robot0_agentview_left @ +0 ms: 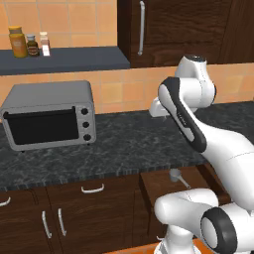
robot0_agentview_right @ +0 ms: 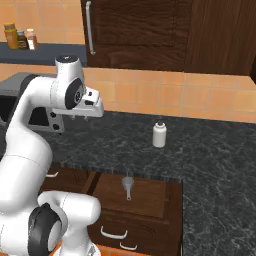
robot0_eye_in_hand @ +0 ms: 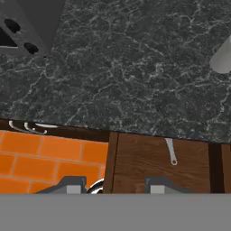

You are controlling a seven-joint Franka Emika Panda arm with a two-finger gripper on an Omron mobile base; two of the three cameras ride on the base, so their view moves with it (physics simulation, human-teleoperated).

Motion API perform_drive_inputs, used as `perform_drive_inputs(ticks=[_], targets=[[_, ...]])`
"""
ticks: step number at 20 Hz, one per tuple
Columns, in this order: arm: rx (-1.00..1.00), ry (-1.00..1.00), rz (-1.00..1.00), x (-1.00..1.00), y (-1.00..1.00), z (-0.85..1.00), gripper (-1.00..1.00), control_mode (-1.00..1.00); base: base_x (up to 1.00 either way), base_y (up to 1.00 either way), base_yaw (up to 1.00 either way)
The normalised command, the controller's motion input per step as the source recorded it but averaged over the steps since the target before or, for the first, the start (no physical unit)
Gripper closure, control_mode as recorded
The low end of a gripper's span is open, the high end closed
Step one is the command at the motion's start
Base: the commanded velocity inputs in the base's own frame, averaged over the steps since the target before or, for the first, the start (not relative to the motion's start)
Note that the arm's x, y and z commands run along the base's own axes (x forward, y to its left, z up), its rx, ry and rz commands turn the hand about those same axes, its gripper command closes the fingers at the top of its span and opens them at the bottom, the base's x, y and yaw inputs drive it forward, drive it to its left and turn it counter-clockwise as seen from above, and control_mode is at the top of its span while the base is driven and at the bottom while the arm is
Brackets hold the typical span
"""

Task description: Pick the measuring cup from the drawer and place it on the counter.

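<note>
Measuring cup (robot0_eye_in_hand: pixel 170 151) lies beyond the seemingly parted fingers (robot0_eye_in_hand: pixel 160 185), untouched.

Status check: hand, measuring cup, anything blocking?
Hand open, high over the counter. Measuring cup lying in the open drawer, untouched. Nothing over it.

Against the open drawer (robot0_eye_in_hand: pixel 158 164), the measuring cup (robot0_eye_in_hand: pixel 171 151) shows just its thin handle in the hand view; its bowl hides under the counter (robot0_eye_in_hand: pixel 135 76) lip. In the left base view the arm covers the drawer's right part. The white bottle (robot0_eye_in_hand: pixel 222 57) is cut by the hand view's right edge. The gripper (robot0_agentview_right: pixel 75 118) fingertips are set well apart.
</note>
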Motion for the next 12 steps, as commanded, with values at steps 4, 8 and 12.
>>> perform_drive_inputs(ticks=[4,8,12], targets=[[0.00,0.10,-0.10,-0.64,-0.62,-0.50,-1.00,-1.00,0.00,0.00,0.00],[0.01,0.19,-0.23,-0.80,-0.65,-0.84,-1.00,-1.00,0.00,0.00,0.00],[0.08,0.05,-0.17,-0.65,-0.25,-0.81,-1.00,-1.00,0.00,0.00,0.00]])
